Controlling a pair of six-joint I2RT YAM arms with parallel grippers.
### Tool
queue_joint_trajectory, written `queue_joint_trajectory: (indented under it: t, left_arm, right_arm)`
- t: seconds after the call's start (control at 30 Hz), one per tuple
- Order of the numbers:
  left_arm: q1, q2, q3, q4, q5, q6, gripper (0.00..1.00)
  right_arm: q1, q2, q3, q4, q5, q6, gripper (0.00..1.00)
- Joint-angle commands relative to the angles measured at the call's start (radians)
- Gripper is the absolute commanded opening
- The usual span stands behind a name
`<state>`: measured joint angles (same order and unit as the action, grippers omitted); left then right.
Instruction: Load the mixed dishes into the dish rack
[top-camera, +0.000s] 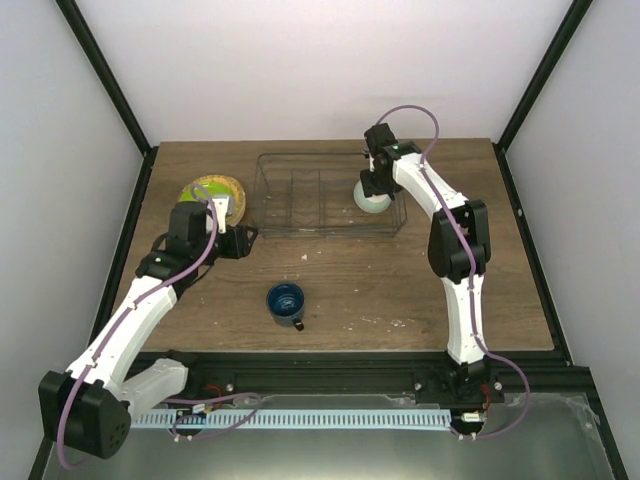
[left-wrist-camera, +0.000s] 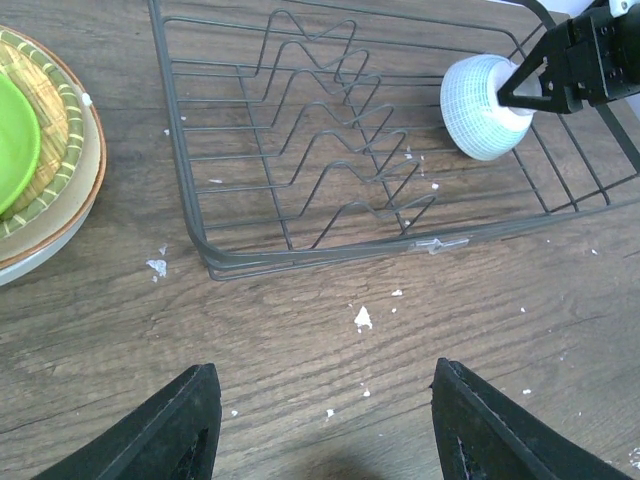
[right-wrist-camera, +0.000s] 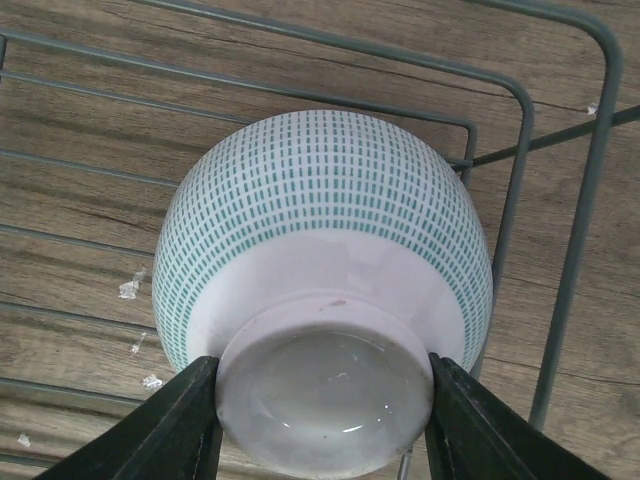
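Note:
The dish rack (top-camera: 262, 190) is a grey wire frame with zigzag dividers (left-wrist-camera: 300, 130) at the back middle of the table. My right gripper (right-wrist-camera: 325, 400) is shut on the foot of the pale mint bowl (right-wrist-camera: 320, 220), holding it tilted, bottom toward the camera, inside the rack's right end (top-camera: 372, 199). My left gripper (left-wrist-camera: 325, 420) is open and empty over bare wood in front of the rack's left corner (top-camera: 240, 242). The lime-green plate (left-wrist-camera: 15, 140) lies on the tan woven-look plate (left-wrist-camera: 55, 110), which lies on the beige plate (left-wrist-camera: 60, 225), left of the rack. The dark blue mug (top-camera: 286, 300) stands upright at the front middle.
White crumbs (left-wrist-camera: 362, 318) are scattered on the wood table near the rack's front edge. Black frame posts (top-camera: 110, 90) and white walls close in the back and sides. The plate stack (top-camera: 212, 190) sits just behind my left wrist.

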<state>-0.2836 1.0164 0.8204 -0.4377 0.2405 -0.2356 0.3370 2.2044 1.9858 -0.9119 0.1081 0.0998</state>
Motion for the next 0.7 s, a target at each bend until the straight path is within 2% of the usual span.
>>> queue_joint_trajectory:
  t: [0.0, 0.4, 0.53, 0.67]
  left_arm:
    - [0.003, 0.0, 0.001, -0.007, 0.008, 0.007, 0.59]
    - [0.003, -0.006, 0.0, -0.023, 0.007, 0.002, 0.6]
    - [0.002, -0.017, -0.004, -0.032, 0.017, -0.002, 0.6]
    - [-0.028, -0.022, 0.004, -0.073, -0.049, -0.004, 0.6]
  right_arm:
    - [-0.001, -0.005, 0.057, 0.016, 0.019, -0.017, 0.18]
    - [-0.001, -0.027, 0.053, 0.038, -0.003, -0.026, 0.53]
    - [-0.001, -0.054, 0.034, 0.062, -0.003, -0.026, 0.69]
    - [-0.002, -0.078, 0.011, 0.082, -0.002, -0.03, 0.79]
